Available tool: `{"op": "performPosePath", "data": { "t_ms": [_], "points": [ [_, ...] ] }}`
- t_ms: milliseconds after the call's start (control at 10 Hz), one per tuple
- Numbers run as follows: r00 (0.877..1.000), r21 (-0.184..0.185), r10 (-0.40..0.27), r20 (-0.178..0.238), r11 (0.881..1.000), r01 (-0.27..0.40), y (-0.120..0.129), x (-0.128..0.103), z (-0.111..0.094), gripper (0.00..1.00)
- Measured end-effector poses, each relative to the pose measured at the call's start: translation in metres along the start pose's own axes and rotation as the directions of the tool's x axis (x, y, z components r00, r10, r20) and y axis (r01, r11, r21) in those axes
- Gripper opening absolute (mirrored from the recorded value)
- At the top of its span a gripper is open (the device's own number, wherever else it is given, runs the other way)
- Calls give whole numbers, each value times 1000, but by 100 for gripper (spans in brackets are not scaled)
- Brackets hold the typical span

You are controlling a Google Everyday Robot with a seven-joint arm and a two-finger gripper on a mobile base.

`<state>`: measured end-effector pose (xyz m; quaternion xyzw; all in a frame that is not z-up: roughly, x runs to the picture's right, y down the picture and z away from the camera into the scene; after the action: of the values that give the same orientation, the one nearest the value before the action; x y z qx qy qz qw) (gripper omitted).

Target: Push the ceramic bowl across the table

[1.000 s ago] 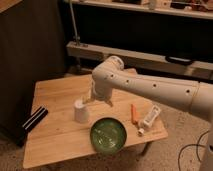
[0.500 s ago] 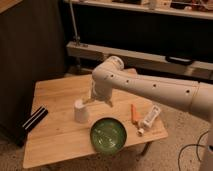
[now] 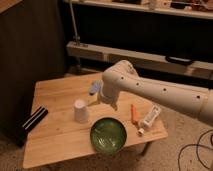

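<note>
The green ceramic bowl (image 3: pixel 108 134) sits on the light wooden table (image 3: pixel 55 135) near its front edge, right of centre. It is glossy with pale streaks inside. My white arm reaches in from the right, and the gripper (image 3: pixel 96 95) hangs over the middle of the table, behind the bowl and apart from it. It is just right of a small white upturned cup (image 3: pixel 81 111).
An orange pen-like object (image 3: pixel 134 112) and a white tube (image 3: pixel 150 118) lie on the table's right side. A black-and-white striped block (image 3: pixel 34 120) lies at the left edge. A long white shelf (image 3: pixel 140 56) runs behind. A cable (image 3: pixel 196 147) lies on the floor at right.
</note>
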<state>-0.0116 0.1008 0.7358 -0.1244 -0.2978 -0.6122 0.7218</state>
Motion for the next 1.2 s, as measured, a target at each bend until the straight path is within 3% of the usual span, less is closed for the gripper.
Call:
{"op": "performPosePath", "data": {
  "t_ms": [100, 400, 600, 900, 1200],
  "points": [
    [1000, -7, 4, 3, 1000, -4, -1, -6, 3, 54],
    [1000, -75, 29, -3, 997, -29, 9, -22, 26, 20],
    [998, -68, 52, -33, 996, -54, 29, -30, 45, 3],
    [995, -67, 56, -85, 996, -62, 56, -43, 76, 0],
    [993, -70, 38, -111, 997, -46, 53, -39, 90, 0]
  ]
}}
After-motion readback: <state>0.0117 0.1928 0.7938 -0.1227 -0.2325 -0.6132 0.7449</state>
